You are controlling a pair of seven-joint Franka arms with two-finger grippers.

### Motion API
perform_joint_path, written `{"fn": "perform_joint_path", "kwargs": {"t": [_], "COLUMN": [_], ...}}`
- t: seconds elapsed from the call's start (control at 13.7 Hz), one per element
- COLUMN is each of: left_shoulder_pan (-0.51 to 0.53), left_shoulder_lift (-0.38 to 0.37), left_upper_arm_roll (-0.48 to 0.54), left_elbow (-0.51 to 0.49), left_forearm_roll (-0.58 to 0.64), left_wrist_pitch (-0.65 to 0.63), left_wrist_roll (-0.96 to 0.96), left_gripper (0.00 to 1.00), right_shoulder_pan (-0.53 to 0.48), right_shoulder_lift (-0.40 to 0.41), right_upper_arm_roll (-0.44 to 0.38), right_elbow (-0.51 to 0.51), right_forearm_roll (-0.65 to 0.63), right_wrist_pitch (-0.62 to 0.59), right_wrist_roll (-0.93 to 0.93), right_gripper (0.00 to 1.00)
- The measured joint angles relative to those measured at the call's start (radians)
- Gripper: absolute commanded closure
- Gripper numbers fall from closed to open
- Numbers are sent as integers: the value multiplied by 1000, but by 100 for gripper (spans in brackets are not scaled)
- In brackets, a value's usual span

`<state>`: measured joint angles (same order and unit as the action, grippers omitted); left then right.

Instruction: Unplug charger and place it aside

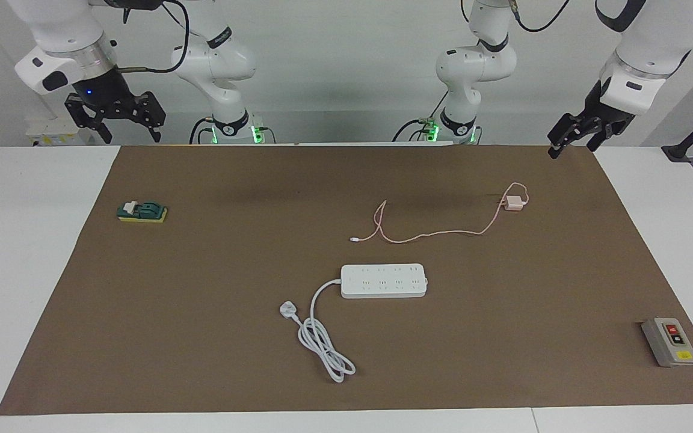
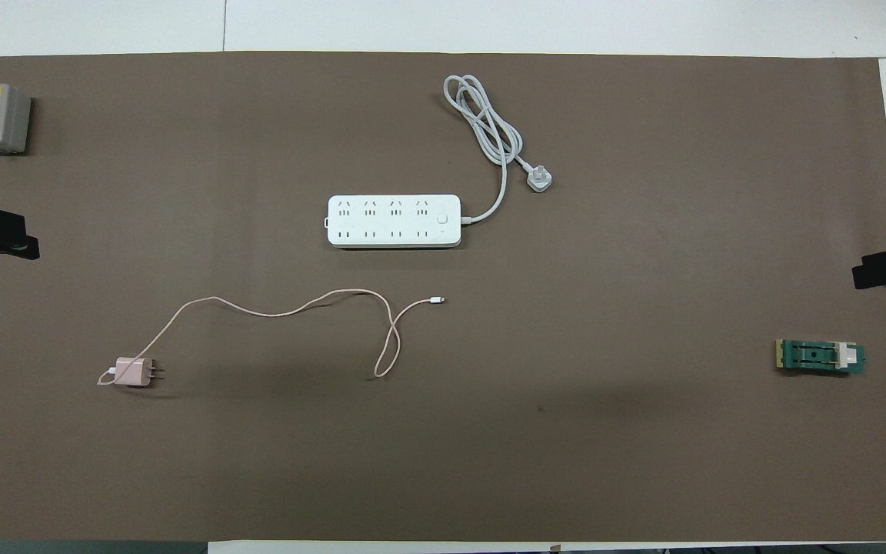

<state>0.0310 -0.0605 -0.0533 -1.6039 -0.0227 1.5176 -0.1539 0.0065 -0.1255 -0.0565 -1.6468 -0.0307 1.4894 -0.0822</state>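
Left claw (image 1: 581,137) over mat edge (image 1: 599,157) — charger (image 1: 512,203) unplugged.

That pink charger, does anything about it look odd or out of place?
The charger lies loose on the brown mat, prongs bare, apart from the power strip and nearer to the robots. Its cable trails in a loose loop. Nothing looks damaged.

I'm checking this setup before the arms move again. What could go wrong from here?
The charger already lies unplugged, nearer the robots than the power strip, so an unplug grasp might close on nothing. Its thin cable trails loosely toward the strip; a passing left gripper could snag it and drag the charger.
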Motion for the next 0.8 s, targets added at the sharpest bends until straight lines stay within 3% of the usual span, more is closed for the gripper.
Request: {"fn": "perform_joint_path", "kwargs": {"t": [0.8], "left_shoulder_pan": [-56], "left_shoulder_lift": [22], "left_upper_arm_roll": [29], "left_elbow": [1], "left_forearm_roll": [0], "left_wrist_pitch": [-11], "left_wrist_roll": [39], "left_gripper": [0], "right_shoulder_pan": [0], "right_shoulder_lift": [0], "right_upper_arm_roll": [1], "right_elbow": [0], "right_forearm_roll": [3], "right_wrist_pitch": [0], "right_wrist_roll": [0], "right_gripper": [0]}}
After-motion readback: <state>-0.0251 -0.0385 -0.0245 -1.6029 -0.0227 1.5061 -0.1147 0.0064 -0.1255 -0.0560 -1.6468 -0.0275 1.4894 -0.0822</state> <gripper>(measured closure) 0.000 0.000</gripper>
